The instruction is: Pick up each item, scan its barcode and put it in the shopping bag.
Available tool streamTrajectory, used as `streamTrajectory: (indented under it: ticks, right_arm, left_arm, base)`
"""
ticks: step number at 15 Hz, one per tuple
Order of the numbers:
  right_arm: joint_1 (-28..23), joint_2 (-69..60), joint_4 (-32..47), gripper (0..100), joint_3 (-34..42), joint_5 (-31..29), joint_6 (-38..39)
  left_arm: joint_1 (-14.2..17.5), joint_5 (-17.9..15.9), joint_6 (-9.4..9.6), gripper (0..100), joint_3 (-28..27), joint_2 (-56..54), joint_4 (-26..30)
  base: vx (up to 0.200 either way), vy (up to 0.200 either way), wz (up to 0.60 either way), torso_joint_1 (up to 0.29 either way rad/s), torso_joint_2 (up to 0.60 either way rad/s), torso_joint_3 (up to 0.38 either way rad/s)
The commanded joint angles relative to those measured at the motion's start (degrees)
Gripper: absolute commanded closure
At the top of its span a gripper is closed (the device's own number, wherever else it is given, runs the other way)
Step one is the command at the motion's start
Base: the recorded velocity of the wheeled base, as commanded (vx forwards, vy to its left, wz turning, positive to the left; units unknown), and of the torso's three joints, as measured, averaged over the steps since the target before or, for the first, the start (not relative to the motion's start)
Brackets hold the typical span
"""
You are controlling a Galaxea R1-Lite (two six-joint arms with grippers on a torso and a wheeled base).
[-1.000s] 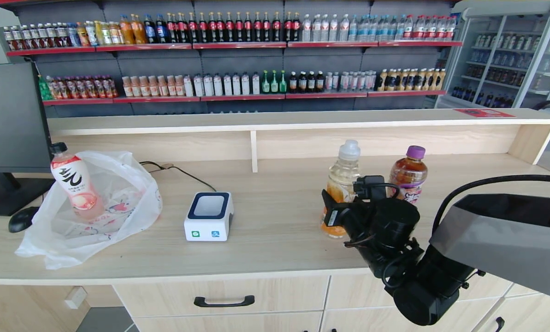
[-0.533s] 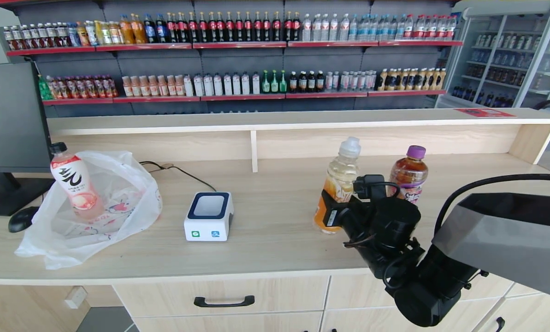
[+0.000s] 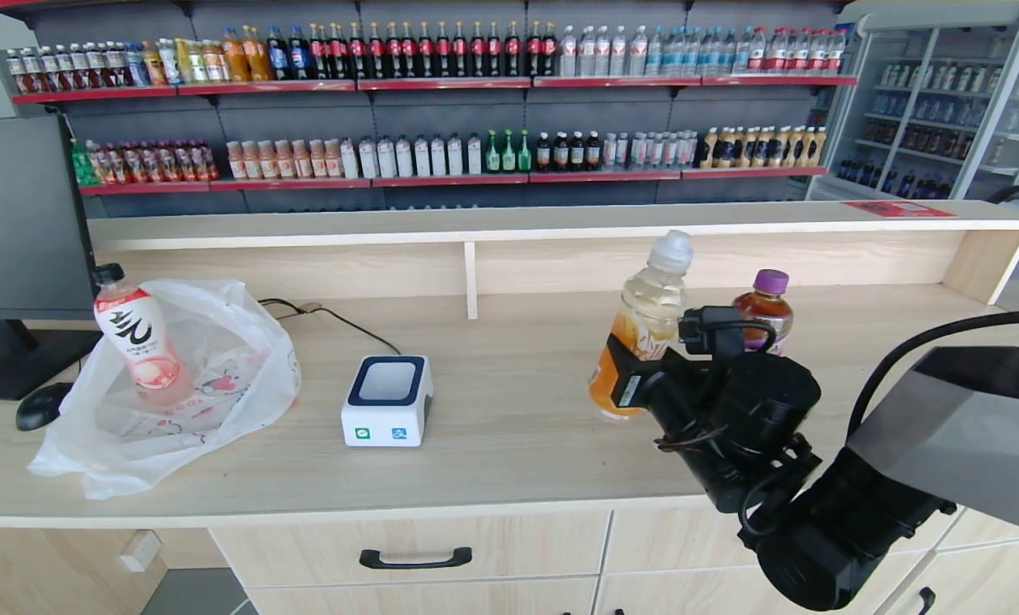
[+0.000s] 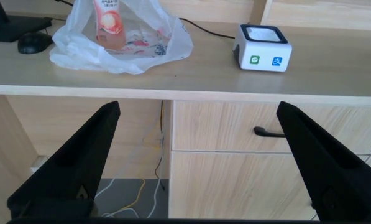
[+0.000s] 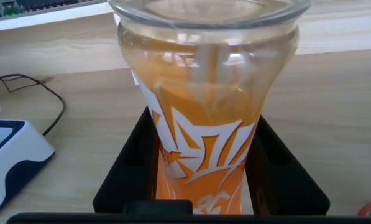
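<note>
Left gripper sits low in front of the drawers, fingers wide apart. Right gripper is clamped on one clear plastic orange drink bottle, tilted, right of the single boxy white scanner. One thin crinkly shopping bag at left holds one pink bottle. One purple-capped bottle stands farther back.

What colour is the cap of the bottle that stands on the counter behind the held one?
Purple cap, seen best in the head view.
</note>
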Motion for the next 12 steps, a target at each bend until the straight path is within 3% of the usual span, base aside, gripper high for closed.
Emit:
streamTrajectory:
  ticks: [1, 12]
  right_arm:
    - [1.0, -5.3, -0.1, 100, 3.0, 0.0, 0.1]
    - [10.9, -27.5, -0.1, 100, 21.8, 0.2, 0.4]
  left_arm:
    - [0.1, 0.0, -0.01, 0, 0.0, 0.0, 0.0]
    - [0.1, 0.0, -0.01, 0, 0.0, 0.0, 0.0]
  base:
    - [0.0, 0.0, 0.0, 0.0, 0.0, 0.0]
    - [0.0, 0.0, 0.0, 0.0, 0.0, 0.0]
